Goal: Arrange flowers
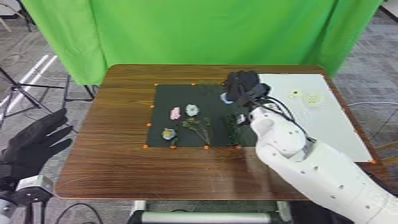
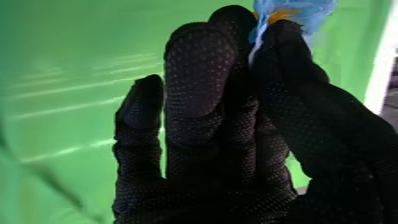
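In the head view my right hand (image 1: 243, 85) is over the upper right part of the dark green mat (image 1: 169, 105), beside the white sheet. A light blue flower (image 1: 226, 98) shows at its left side. In the right wrist view the blue flower (image 2: 311, 12) with an orange centre is pinched between thumb and fingers of my right hand (image 2: 266, 100). On the mat lie a pink flower (image 1: 175, 113), a pale flower (image 1: 192, 110), a yellow-and-blue flower (image 1: 169, 134) and green sprigs (image 1: 197, 127). My left hand (image 1: 34, 145) is left of the table, fingers extended.
The white sheet (image 1: 333, 125) on the table's right bears pale yellow flowers (image 1: 313, 99). Small orange markers edge the mat. My right arm crosses the table's right side. A green curtain (image 1: 213, 35) hangs behind the brown table (image 1: 115, 165).
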Tool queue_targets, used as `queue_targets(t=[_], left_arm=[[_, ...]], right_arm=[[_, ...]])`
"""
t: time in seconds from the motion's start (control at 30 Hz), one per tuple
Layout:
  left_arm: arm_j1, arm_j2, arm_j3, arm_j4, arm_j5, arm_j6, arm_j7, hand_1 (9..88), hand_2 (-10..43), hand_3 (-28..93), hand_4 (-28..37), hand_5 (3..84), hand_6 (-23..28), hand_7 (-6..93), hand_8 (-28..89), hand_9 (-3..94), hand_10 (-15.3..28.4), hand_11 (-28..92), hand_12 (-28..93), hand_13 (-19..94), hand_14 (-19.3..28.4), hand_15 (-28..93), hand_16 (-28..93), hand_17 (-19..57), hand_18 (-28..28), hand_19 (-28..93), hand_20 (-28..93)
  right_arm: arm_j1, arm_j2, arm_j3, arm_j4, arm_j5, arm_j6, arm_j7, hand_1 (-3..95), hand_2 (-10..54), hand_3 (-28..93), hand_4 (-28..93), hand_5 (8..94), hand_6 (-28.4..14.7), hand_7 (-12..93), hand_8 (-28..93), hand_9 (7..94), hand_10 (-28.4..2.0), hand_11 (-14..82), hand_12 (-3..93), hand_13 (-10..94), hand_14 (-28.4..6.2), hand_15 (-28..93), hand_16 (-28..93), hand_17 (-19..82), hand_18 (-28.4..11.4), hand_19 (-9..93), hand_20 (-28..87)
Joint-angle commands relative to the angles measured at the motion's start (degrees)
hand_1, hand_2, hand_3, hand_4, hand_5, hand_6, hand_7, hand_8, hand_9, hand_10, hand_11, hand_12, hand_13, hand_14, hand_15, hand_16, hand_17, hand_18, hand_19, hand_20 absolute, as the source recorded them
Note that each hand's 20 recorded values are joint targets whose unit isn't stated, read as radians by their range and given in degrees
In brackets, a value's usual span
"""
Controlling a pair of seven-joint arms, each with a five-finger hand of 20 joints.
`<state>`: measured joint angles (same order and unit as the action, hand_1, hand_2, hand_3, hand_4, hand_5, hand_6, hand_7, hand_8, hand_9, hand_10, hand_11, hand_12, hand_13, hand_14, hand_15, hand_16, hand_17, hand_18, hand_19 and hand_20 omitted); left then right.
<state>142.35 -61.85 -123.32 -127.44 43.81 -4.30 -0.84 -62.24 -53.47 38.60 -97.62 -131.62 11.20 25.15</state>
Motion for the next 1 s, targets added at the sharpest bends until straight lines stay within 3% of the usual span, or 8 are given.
queue_targets(t=[0.03,0.43,1.0], left_arm=[[-0.2,0.06,0.4,0.16,0.2,-0.55,-0.82,23.6,-4.0,69,-28.2,25.0,2.2,18.2,-9,18.9,9.2,11,19,14,12.2,14,7,-12.2,18.9,36,10],[-0.6,0.25,0.67,0.43,0.07,-0.45,-0.87,23.6,-4.0,69,-28.2,24.9,2.1,18.4,-9,18.9,9.2,11,19,14,12.3,14,7,-12.2,18.8,36,10],[-1.1,0.45,1.13,0.66,0.06,-0.65,-1.12,23.6,-4.0,69,-28.2,25.0,2.2,18.2,-9,18.9,9.3,11,19,14,12.3,14,7,-12.2,18.9,36,10]], right_arm=[[1.7,-5.6,-3.9,2.2,-0.7,-4.1,-1.5,49.2,-9.5,83,-28,74.3,3.6,45,-5,90.0,-3.6,12.6,47.1,84,1.7,40,45,27,-17.6,75,51],[3.1,-8.1,-7.1,7.2,-4.4,-3.8,-0.2,49.1,-9.5,83,-28,73.7,3.7,45,-4,89.4,-3.8,12.2,47.1,83,2.0,40,45,26,-17.4,75,51],[2.7,-8.8,-6.5,7.2,-5.5,-6.9,-0.4,43.0,-9.5,80,-28,68.0,4.1,41,-5,82.3,-5.3,14.6,45.4,76,1.2,44,43,22,-17.6,73,52]])
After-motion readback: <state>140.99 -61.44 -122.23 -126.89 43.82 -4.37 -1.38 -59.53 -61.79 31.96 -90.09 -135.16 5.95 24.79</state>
